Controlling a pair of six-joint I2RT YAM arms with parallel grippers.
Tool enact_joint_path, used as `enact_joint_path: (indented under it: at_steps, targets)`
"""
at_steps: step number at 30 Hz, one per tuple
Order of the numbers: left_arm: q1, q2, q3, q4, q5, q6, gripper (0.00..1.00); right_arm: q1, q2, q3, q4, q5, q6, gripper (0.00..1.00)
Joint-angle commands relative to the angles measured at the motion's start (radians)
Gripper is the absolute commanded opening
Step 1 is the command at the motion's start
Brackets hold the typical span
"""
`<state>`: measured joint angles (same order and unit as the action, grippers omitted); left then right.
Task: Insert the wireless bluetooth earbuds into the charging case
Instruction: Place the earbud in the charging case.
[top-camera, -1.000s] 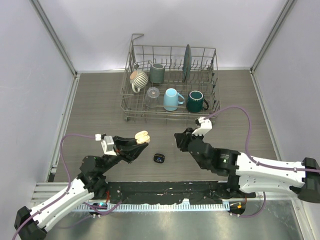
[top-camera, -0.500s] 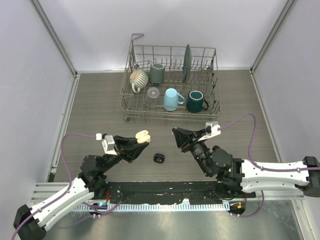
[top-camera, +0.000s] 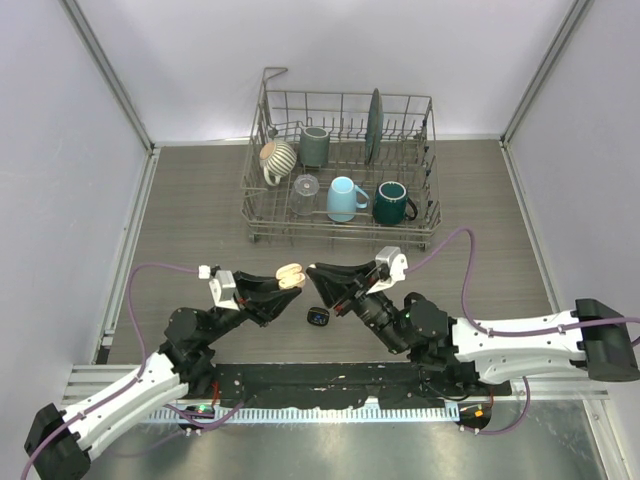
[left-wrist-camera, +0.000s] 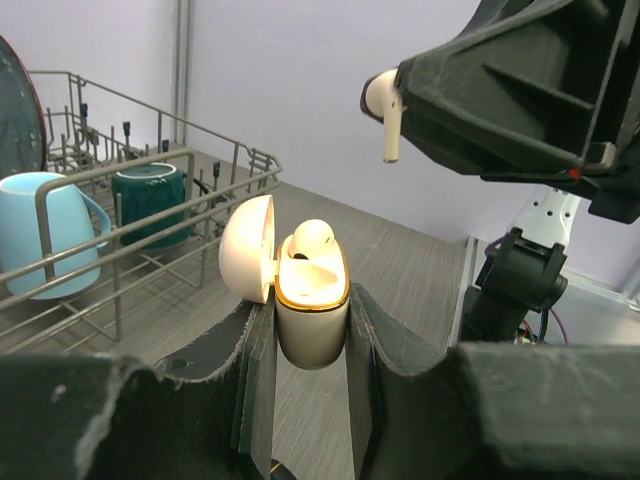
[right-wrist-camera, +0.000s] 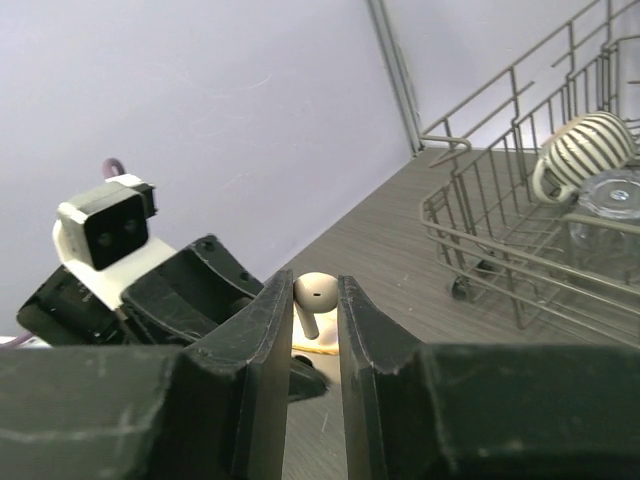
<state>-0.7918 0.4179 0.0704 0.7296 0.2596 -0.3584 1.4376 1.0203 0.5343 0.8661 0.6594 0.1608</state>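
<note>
Your left claw (top-camera: 284, 282) is clamped on the charging case (left-wrist-camera: 311, 318) — cream, upright, held up off the table (top-camera: 190, 200), just left of centre in the overhead view. Its lid (left-wrist-camera: 247, 248) stands hinged open to the left, and one cream earbud (left-wrist-camera: 313, 238) sits inside, its rounded head poking above the rim. Your right claw (right-wrist-camera: 315, 300) pinches a second cream earbud (left-wrist-camera: 384, 102) between its fingertips, stem pointing down. In the left wrist view that bud hangs at upper right, above and to the right of the open case, not touching it. A small black object (top-camera: 319, 317) lies on the table just below the two claws in the overhead view — too small to tell more. The dish rack (top-camera: 340, 236) with its mugs stands at upper centre.
</note>
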Motion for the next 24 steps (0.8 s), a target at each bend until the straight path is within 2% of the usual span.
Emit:
enact_joint_path:
  at_steps: [1,8,24]
  targets:
    - [-0.004,0.025,0.039,0.07,0.044,0.024,0.0,0.007,0.026,0.061,0.091,-0.07,-0.027,0.01]
    - [-0.004,0.036,0.045,0.079,0.047,0.029,0.0,0.014,0.061,0.082,0.074,-0.089,-0.023,0.01]
    - [-0.003,0.033,0.049,0.082,0.058,0.026,0.0,0.03,0.164,0.13,0.042,-0.024,-0.04,0.01]
